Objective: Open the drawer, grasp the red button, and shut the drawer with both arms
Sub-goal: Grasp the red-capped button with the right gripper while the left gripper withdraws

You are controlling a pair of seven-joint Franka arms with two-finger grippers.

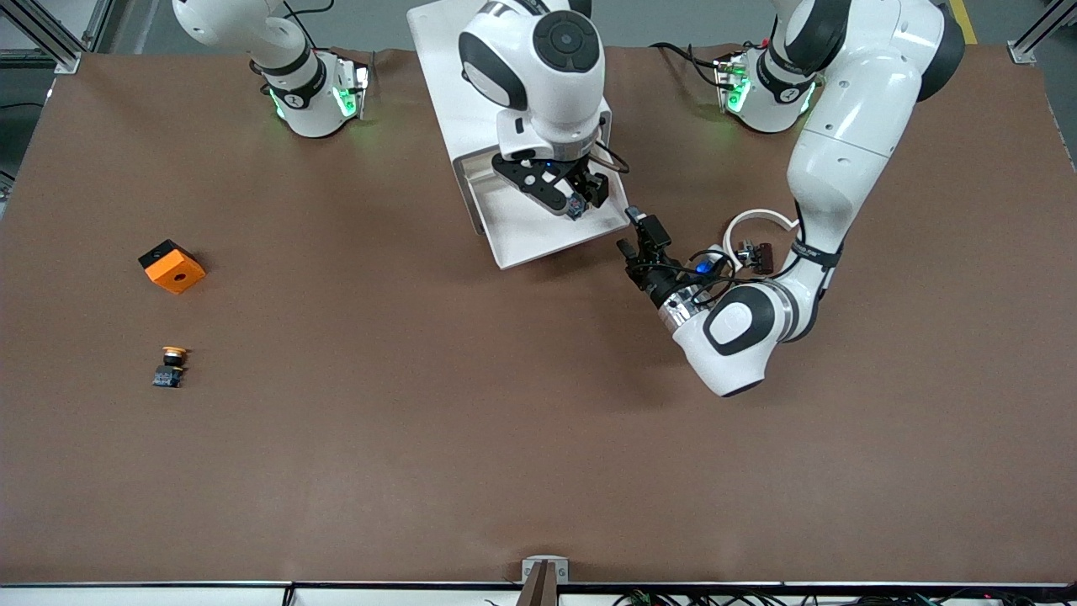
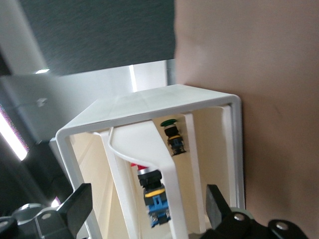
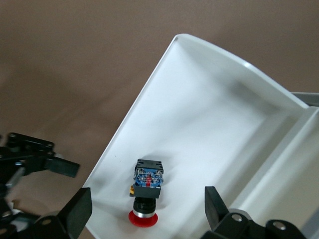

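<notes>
Front view: the white drawer (image 1: 538,231) stands pulled out of its white cabinet (image 1: 454,76) on the brown matte table (image 1: 505,438). The right gripper (image 1: 580,198) hangs over the drawer tray, jaws spread, nothing between them. The left gripper (image 1: 635,236) sits just beside the drawer's front corner toward the left arm's end, jaws apart and empty. An orange cube (image 1: 172,266) and an orange-capped button (image 1: 172,366) lie well apart from the drawer, toward the right arm's end.

Left wrist view: looking at the drawer front, a curved white handle (image 2: 149,174) crosses the opening. The red-capped button (image 2: 152,191) shows partly past it, beside a green-capped button (image 2: 173,134). The left fingers (image 2: 77,206) flank the frame, wide open.

Right wrist view: the red-capped button lies on its side on the smooth tray floor, close to the front wall, red cap toward the camera, blue base away. The right fingers (image 3: 75,211) stand wide to either side, not touching it.

Handling, as judged: small, light, rigid plastic. The round cap and the glossy tray could let it roll or skid. The squarish black-and-blue body offers flat faces, so that looks the best place to pinch.
</notes>
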